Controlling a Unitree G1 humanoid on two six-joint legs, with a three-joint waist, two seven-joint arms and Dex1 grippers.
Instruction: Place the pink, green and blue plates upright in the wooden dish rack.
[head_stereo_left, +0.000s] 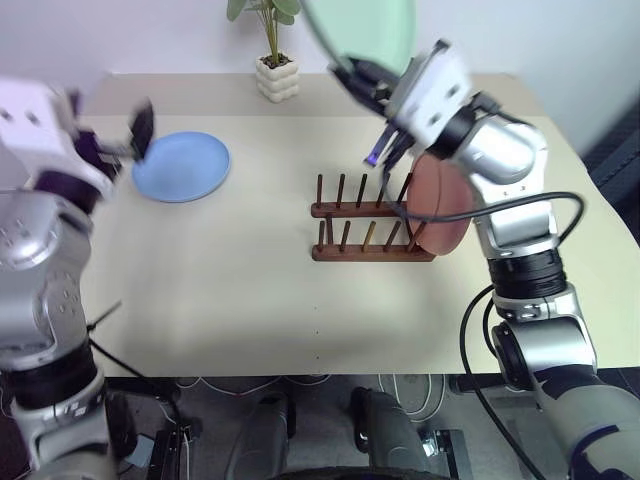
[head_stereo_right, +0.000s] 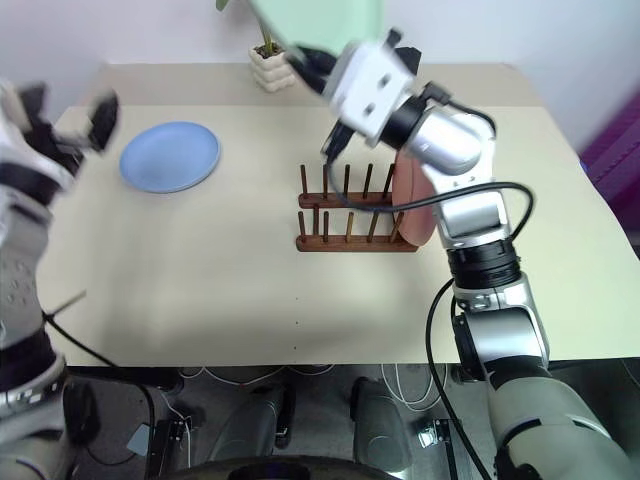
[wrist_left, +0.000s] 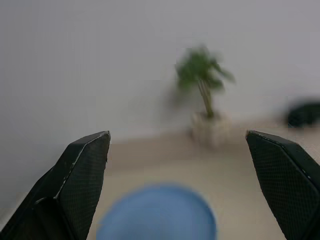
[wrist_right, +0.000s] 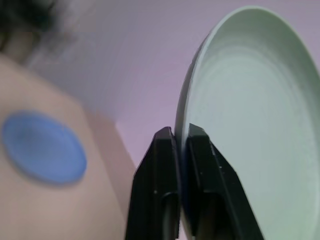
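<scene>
The green plate (head_stereo_left: 366, 30) is held high above the back of the table (head_stereo_left: 240, 300), its rim pinched in my shut right gripper (head_stereo_left: 360, 80); the right wrist view shows both fingers clamped on the plate's edge (wrist_right: 250, 120). Below it stands the wooden dish rack (head_stereo_left: 365, 236), with the pink plate (head_stereo_left: 443, 206) upright between the pegs at its right end. The blue plate (head_stereo_left: 181, 165) lies flat on the table at the left. My left gripper (head_stereo_left: 115, 140) hovers just left of it and above it, open and holding nothing, and the blue plate (wrist_left: 157, 212) lies beyond its fingers.
A small plant in a white pot (head_stereo_left: 277, 76) stands at the table's back edge, behind the space between the blue plate and the rack. The right arm's black cable (head_stereo_left: 520, 205) loops beside the pink plate.
</scene>
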